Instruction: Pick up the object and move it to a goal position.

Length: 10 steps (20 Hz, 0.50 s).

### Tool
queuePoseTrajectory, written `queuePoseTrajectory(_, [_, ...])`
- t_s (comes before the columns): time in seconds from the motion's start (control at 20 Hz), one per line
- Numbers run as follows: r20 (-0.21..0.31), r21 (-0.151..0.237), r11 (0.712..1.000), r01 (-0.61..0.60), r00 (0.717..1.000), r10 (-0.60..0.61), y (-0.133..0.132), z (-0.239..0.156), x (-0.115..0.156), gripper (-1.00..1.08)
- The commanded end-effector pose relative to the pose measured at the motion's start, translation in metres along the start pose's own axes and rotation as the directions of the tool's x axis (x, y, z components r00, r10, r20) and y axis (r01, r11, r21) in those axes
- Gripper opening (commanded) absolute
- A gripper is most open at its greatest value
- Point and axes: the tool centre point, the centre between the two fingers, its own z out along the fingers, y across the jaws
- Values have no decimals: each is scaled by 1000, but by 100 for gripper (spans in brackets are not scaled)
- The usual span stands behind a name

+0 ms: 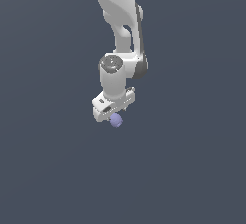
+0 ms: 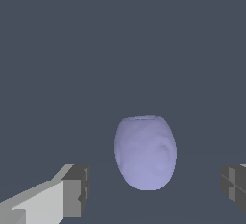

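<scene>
Arm: the white arm [image 1: 117, 31] comes down from the top of the exterior view, its wrist pointing downward over a plain dark grey-blue ground [image 1: 192, 170].

Gripper: the gripper [image 1: 115, 116] is at the arm's lower end, near the middle of the exterior view. In the wrist view it [image 2: 153, 192] shows as two fingers [image 2: 74, 192], one at each side of the picture, set wide apart with dark pads facing inward.

Gripper state: spread wide, with clear gaps between each pad and the ball in the wrist view. Neither finger touches the ball there, so it grips nothing.

Ball: a small lavender-blue ball [image 1: 116, 120], plain in colour but faintly dented. In the exterior view it sits just under the white gripper body, at its lower edge, partly overlapped by it. It is much narrower than the gripper.

Ball in wrist view: the ball [image 2: 145, 152] fills the middle of the picture, somewhat egg-shaped as rendered, with a flattish end and faint shading dents on its surface.

Ball relative to gripper: between the two fingers, nearer the finger that is more fully in the picture than the one cut off at the edge. Apart from both.

Ball's height: whether it rests on the ground or is off it cannot be told; the ground is uniform and shows no shadow or contact line.

Ground: same flat dark colour in both views, unmarked.
</scene>
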Motion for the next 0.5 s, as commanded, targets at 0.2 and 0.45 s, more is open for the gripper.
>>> queuePoseTrajectory(0.2, [-3, -2, 998, 62, 998, -62, 3, 6, -4, 100])
queuePoseTrajectory(0.45, [-3, -2, 998, 68, 998, -68, 3, 7, -5, 100])
